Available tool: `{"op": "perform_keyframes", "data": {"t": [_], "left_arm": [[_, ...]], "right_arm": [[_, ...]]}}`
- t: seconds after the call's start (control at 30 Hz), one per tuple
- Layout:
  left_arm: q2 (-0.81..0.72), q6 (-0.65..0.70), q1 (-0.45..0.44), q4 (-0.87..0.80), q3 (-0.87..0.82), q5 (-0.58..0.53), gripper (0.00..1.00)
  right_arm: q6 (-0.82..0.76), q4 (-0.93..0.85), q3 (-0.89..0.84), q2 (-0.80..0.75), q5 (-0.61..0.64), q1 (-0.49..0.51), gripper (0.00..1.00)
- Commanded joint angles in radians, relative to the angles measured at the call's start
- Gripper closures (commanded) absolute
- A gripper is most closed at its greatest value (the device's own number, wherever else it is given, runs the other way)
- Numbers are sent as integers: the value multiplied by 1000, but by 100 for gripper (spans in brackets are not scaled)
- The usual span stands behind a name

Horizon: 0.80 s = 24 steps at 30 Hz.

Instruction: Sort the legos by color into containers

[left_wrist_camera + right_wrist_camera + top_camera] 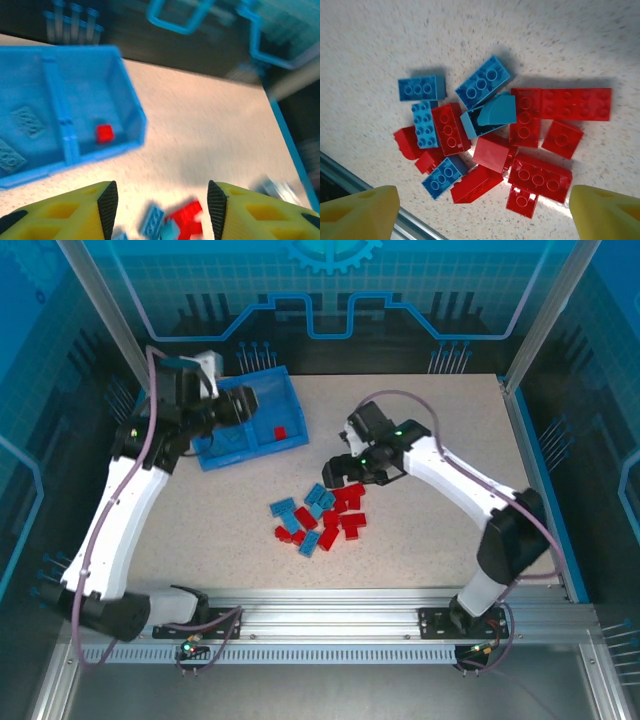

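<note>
Arms outstretched, left hand (162,205) released above tray (262,449), right hand (338,472) splayed empty over legos (320,515)

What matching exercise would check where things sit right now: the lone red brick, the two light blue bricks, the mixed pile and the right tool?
Things:
1. lone red brick
2. two light blue bricks
3. mixed pile
4. right tool

Places:
A. on the bare table
B. in the tray, left of the divider in the left wrist view
C. open, above the pile
D. in the tray, right of the divider

Pairs: 1-D, 2-B, 3-A, 4-C
</note>
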Motion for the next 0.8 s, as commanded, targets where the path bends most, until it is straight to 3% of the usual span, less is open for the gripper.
{"op": "perform_keyframes", "data": {"t": [0.0, 0.17, 0.27, 0.43, 0.77], "left_arm": [[-82, 301, -25, -13, -160, 200, 38], [-263, 551, -34, -113, -324, 382, 13], [-351, 683, -37, -168, -404, 460, 7], [-451, 697, -36, -106, -496, 475, 1], [-457, 666, -37, -70, -533, 456, 1]], "right_arm": [[-9, -41, 56, 101, -61, 19, 15], [23, -52, 123, 239, -55, 23, 23], [19, -55, 160, 298, -52, 23, 28], [21, -60, 189, 366, -94, 23, 34], [34, -77, 199, 434, -125, 23, 42]]}}
